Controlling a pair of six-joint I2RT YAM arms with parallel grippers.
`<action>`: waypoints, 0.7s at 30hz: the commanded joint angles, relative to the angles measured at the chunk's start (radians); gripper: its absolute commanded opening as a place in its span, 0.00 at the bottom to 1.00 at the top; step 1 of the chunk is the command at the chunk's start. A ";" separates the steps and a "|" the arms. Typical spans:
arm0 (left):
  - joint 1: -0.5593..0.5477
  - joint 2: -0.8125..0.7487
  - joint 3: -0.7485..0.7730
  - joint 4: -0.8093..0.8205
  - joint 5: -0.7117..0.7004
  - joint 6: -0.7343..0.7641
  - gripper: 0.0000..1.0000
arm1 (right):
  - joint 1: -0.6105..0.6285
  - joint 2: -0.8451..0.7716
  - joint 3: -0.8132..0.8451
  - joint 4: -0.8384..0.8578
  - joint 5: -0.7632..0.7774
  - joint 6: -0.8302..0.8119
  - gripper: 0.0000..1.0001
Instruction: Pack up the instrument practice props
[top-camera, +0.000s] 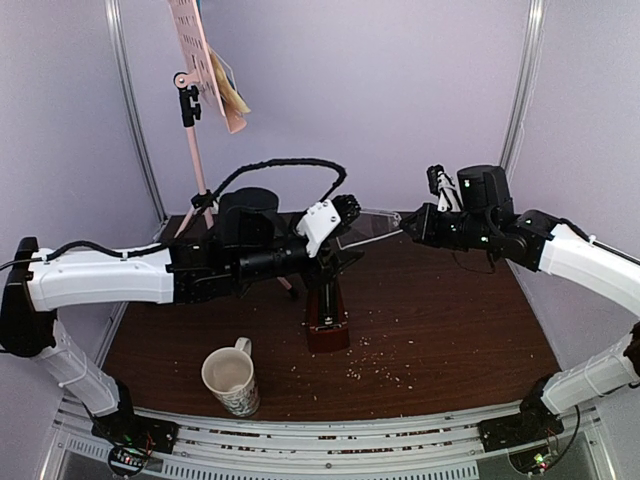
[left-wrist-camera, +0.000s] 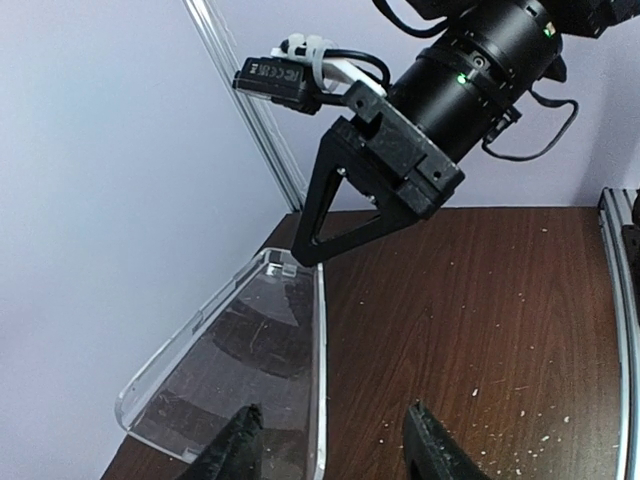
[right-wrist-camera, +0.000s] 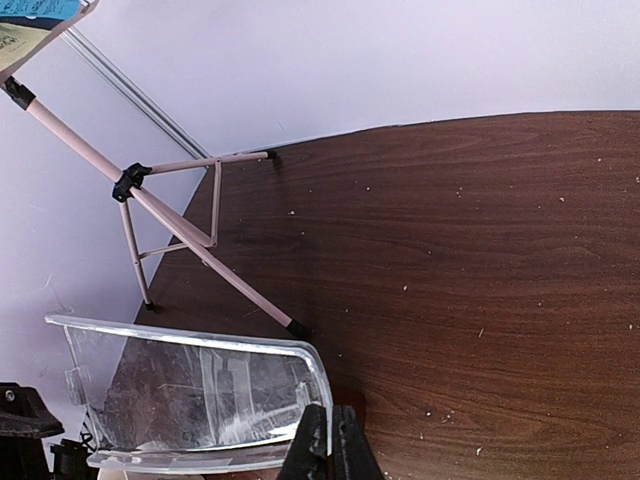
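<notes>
My right gripper (top-camera: 408, 225) (right-wrist-camera: 328, 440) is shut on the rim of the clear wedge cover (top-camera: 368, 228) (right-wrist-camera: 190, 400) and holds it in the air above the table. My left gripper (top-camera: 345, 212) (left-wrist-camera: 330, 440) is open at the cover's other end. One long edge of the cover (left-wrist-camera: 240, 360) lies between its fingers without touching them. The dark red-brown metronome (top-camera: 327, 325) stands uncovered on the table under the left wrist. The pink music stand (top-camera: 195, 140) (right-wrist-camera: 170, 215) stands at the back left, with sheets (top-camera: 232, 95) (right-wrist-camera: 30, 10) on its desk.
A cream patterned mug (top-camera: 232, 380) stands near the front edge, left of the middle. Pale crumbs (top-camera: 385, 370) lie scattered on the dark wood table (top-camera: 450, 320). Walls and metal posts (top-camera: 130, 110) close the back and sides.
</notes>
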 joint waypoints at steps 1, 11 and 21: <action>-0.004 0.038 0.065 -0.004 -0.055 0.043 0.47 | 0.010 0.000 0.033 0.022 0.009 0.005 0.00; -0.004 0.061 0.073 -0.026 -0.101 0.069 0.29 | 0.012 -0.002 0.030 0.018 0.004 0.000 0.00; -0.004 0.065 0.060 -0.029 -0.117 0.079 0.26 | 0.012 0.002 0.033 0.020 0.003 0.000 0.00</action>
